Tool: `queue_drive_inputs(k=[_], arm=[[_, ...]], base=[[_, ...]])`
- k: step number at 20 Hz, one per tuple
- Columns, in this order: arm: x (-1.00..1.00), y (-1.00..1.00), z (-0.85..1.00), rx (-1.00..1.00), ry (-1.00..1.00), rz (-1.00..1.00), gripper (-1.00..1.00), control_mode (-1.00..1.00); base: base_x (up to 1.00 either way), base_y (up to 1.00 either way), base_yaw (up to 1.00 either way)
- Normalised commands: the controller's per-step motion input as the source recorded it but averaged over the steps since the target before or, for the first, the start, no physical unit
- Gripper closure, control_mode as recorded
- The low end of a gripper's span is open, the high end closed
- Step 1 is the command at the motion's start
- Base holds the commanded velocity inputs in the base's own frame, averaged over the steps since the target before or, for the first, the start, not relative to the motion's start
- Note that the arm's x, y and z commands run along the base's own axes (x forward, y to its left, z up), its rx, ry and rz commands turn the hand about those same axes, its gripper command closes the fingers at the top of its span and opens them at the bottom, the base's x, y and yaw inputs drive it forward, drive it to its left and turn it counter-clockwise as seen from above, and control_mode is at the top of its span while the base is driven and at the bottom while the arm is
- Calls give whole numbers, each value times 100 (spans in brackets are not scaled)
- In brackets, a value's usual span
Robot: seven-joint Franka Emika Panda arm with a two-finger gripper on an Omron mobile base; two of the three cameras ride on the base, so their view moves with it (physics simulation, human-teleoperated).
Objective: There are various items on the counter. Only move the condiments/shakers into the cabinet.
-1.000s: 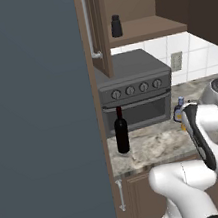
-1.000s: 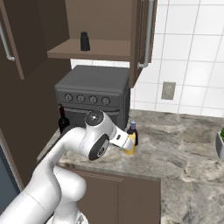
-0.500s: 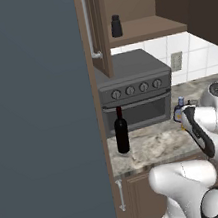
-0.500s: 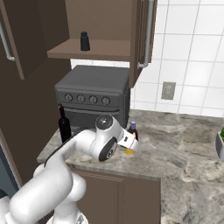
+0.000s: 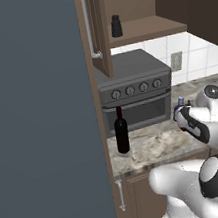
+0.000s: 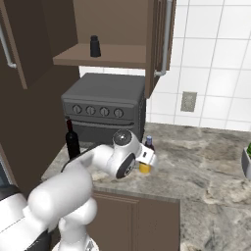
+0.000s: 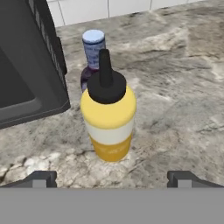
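On speckled granite counter [image 7: 175, 87], yellow bottle [image 7: 108, 122] stands upright

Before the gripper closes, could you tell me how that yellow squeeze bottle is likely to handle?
The yellow squeeze bottle stands upright, taller than wide, so a sideways nudge may tip it. Its smooth rounded body could slip or roll. It likely dents under grip. The blue-purple bottle stands close behind.

Behind the yellow squeeze bottle [image 7: 108, 120], the blue-purple bottle [image 7: 92, 50] is half hidden; its label is too blurred to read
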Motion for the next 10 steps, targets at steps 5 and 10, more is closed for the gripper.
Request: queue_drive_inputs(k=[5, 10], arm=[[28, -10, -17, 0, 0, 2, -100, -100], [27, -9, -13, 0, 0, 1, -100, -100]], base=[[0, 0, 0], [0, 0, 0]])
